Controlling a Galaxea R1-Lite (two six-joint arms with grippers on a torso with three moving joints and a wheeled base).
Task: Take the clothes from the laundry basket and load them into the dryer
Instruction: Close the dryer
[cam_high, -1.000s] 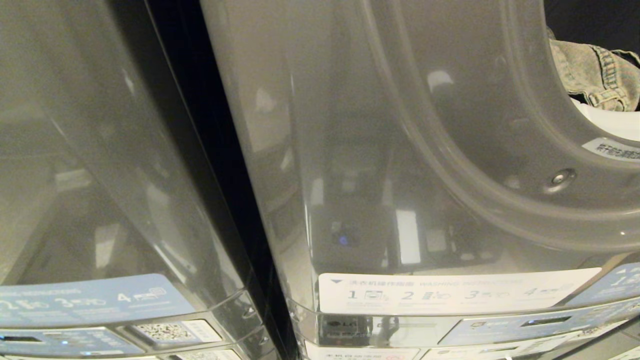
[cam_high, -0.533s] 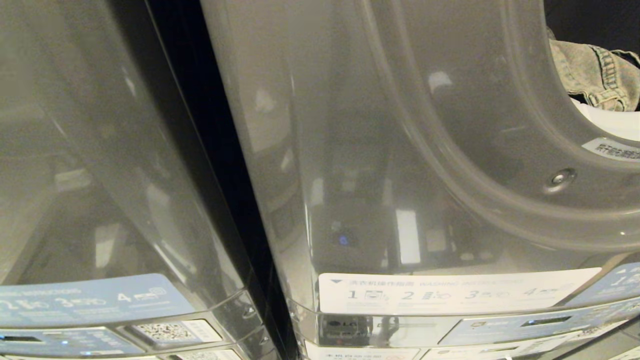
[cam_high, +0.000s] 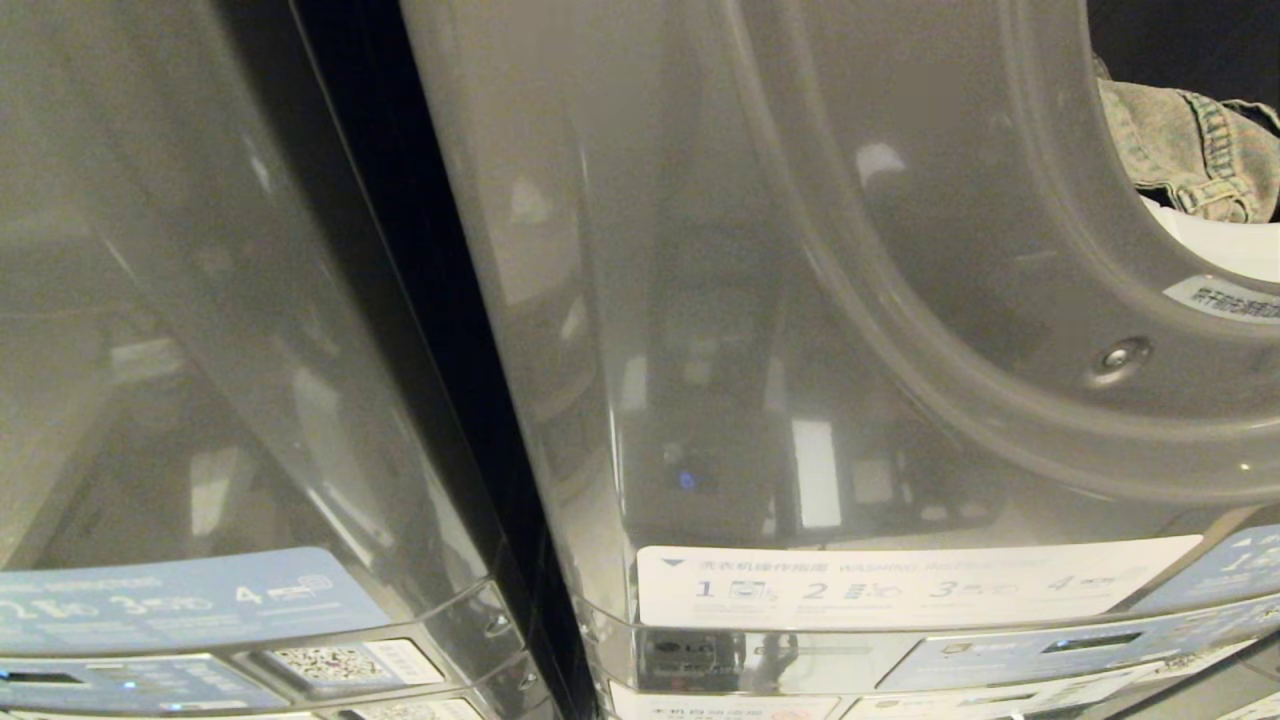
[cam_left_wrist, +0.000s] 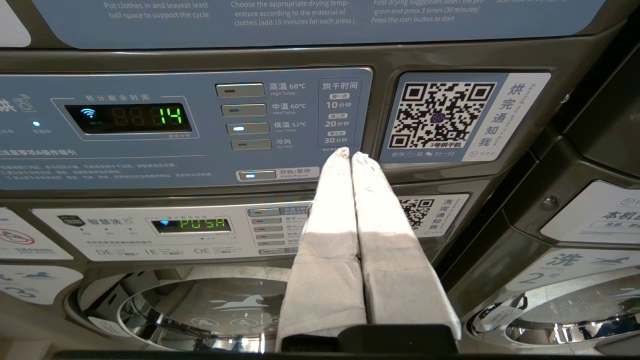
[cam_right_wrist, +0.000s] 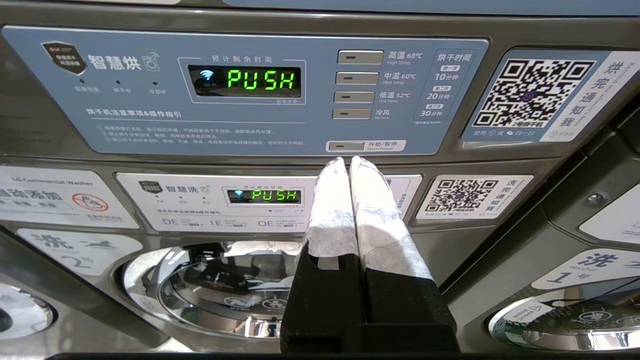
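Nothing has moved since a second ago: from the head camera I see the same close view of the dryer (cam_high: 900, 300) front, and the clothes (cam_high: 1190, 150) sit where they sat. They are an olive-green, denim-like bundle with a stitched seam, lying just inside the dryer's round opening at its lower lip, with a bit of white beneath them. The laundry basket is in none of my views.

Neither arm shows in the head view. My left gripper (cam_left_wrist: 350, 154) is clenched, its two cloth-wrapped fingers pressed flat together with nothing between them. It points level at a blue control panel (cam_left_wrist: 150, 125) of the neighbouring stack, just beside the start button; the display there reads 14. My right gripper (cam_right_wrist: 349, 160) is clenched as well, empty, fingers touching along their length, pointing level at the dryer's own control panel (cam_right_wrist: 150, 115), just below its start button. That display (cam_right_wrist: 260, 79) reads PUSH.

Outward from the dryer: a white instruction label (cam_high: 900, 585) runs under the opening, a dark gap (cam_high: 440, 350) separates it from the next grey machine (cam_high: 200, 300) to the left, and a washer door (cam_right_wrist: 220, 290) with a chrome ring sits below the panels.
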